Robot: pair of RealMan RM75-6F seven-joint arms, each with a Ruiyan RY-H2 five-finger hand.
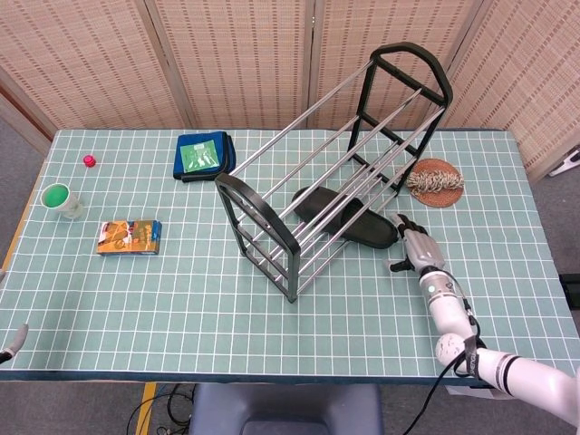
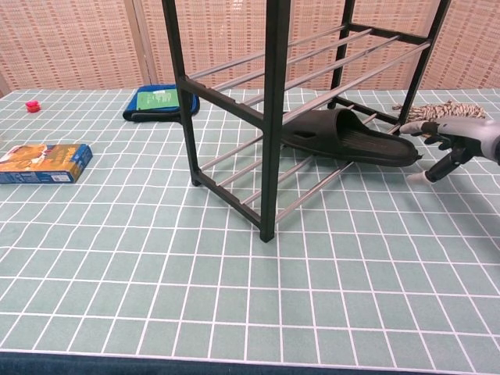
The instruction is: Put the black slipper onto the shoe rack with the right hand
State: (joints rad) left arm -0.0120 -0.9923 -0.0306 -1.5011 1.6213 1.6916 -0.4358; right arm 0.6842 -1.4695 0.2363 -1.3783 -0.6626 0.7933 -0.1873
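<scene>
Matt black slipper [image 2: 351, 141] on shiny metal rods of shoe rack [image 1: 326, 172].

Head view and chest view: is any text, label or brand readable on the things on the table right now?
No text reads clearly in either view.
Orange box: printed front, lettering too blurred to read.
Blue pouch: green and white label, print too small to read.
Green cup, red cap, black slipper, shoe rack, woven coaster: no markings visible.

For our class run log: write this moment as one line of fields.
black rubber slipper: on lower rails of black-and-silver metal shoe rack | right hand: open, beside slipper heel, not touching | left hand: table edge, state unclear
</scene>
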